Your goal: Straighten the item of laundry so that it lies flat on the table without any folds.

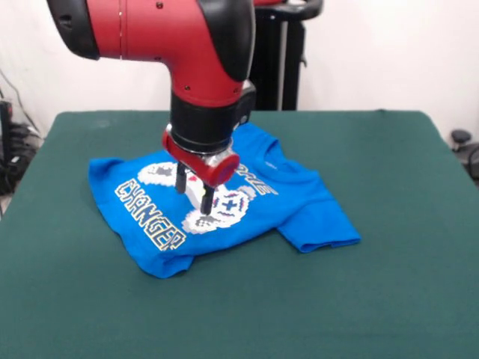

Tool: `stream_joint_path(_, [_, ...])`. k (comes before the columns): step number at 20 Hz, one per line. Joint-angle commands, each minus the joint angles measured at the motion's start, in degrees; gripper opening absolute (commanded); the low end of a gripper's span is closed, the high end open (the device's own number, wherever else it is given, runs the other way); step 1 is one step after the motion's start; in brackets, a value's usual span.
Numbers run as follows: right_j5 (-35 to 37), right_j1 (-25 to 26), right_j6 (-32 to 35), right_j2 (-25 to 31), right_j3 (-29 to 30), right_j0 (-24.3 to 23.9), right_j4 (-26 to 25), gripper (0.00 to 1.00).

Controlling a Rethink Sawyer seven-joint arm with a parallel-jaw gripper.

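Observation:
The item of laundry (299,202), a bright blue T-shirt with a white controller print and "CHANGER" lettering, lies left of the middle of the dark green table (374,299). One sleeve sticks out toward the front right. The edge at the front left looks rumpled and doubled over. My gripper (194,202) comes down from the red and black arm onto the white print at the shirt's centre. It is open, and its two dark fingers (207,203) stand apart with only the print showing between them. The arm hides the shirt's far part.
A black stand (284,52) rises behind the table's far edge. Cables and dark gear (11,142) sit off the left side, and a small dark object (460,138) sits off the right side. Green cloth surrounds the shirt on every side.

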Motion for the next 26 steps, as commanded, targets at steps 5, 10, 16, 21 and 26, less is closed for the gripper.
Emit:
stream_joint_path(5, [6.8, -4.8, -0.9, -2.1, 6.8, 1.6, 6.1, 1.00])
stream_joint_path(10, [12.4, -10.9, 1.3, -0.4, 11.2, 3.9, 14.6, 1.00])
stream_joint_path(16, [10.5, -11.3, 4.8, -1.1, 13.0, 7.1, 19.1, 1.00])
stream_joint_path(21, [8.4, -6.3, 8.8, -3.7, 10.2, 11.5, 21.1, 1.00])
stream_joint_path(26, [4.1, -1.5, 11.1, -6.3, 6.6, 14.9, 21.5, 1.00])
